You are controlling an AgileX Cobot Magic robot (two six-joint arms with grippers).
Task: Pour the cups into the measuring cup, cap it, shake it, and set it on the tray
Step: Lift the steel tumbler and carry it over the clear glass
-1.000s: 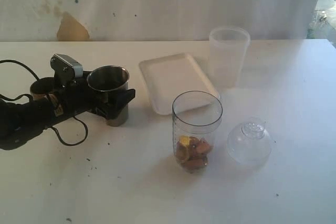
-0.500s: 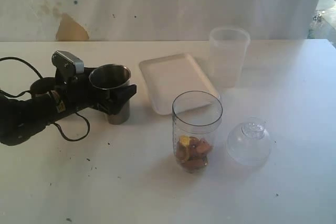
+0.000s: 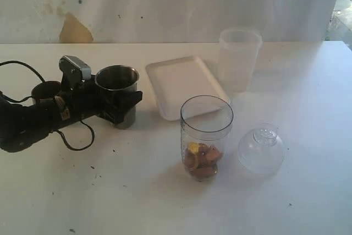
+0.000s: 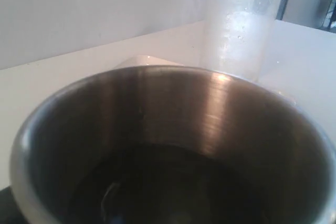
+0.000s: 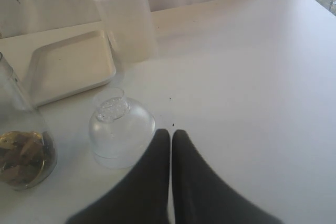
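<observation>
The steel tumbler [image 3: 117, 79] stands upright on the white table [image 3: 165, 202], left of the tray [image 3: 184, 83] and well apart from the measuring cup [image 3: 206, 130]. The left gripper [image 3: 125, 103] reaches in low from the left with its dark jaws set wide on either side of the tumbler's body; whether they press on the metal cannot be told. In the left wrist view the tumbler's open mouth fills the picture, its bottom dark. Behind the left arm sits the brown wooden cup [image 3: 45, 90]. The measuring cup stands uncapped in front of the tray, with orange and yellow pieces [image 3: 202, 159] at its bottom. The cap [image 3: 261, 149] rests neck up just beside it, and the right gripper [image 5: 171, 132] hovers well away from the cap, fingers pressed together and holding nothing. A frosted tumbler [image 3: 240, 59] stands at the tray's far right corner.
</observation>
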